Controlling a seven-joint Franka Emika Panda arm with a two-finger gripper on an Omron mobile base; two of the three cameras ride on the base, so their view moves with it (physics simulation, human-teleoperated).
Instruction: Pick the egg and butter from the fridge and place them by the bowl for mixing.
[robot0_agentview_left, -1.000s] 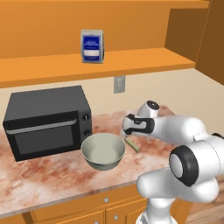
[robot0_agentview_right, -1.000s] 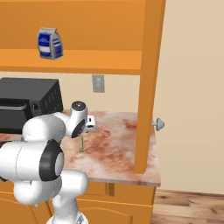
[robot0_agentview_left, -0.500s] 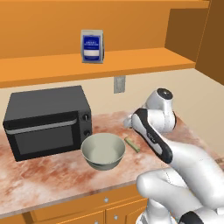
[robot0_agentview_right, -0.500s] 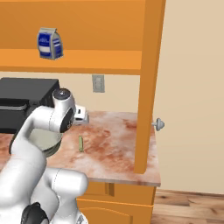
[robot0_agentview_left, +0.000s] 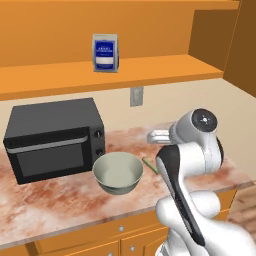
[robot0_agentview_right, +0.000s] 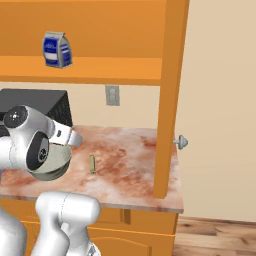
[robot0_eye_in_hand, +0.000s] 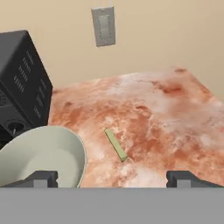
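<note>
The bowl, wide and pale grey-green, stands on the counter in front of the microwave. Just to its right the butter lies flat on the marble top, a thin olive-yellow strip clear of the bowl. My gripper hangs open above the counter, over the gap between bowl and butter, with nothing between its fingers. The egg and the fridge are out of view.
A black microwave stands at the back left. A blue-and-white carton sits on the shelf above. An orange cabinet panel bounds the counter's right end. A wall outlet is behind.
The gripper has opened and risen from low beside the bowl, where the butter lies, to well above the counter. The arm has folded up and back. The butter stays on the counter.
</note>
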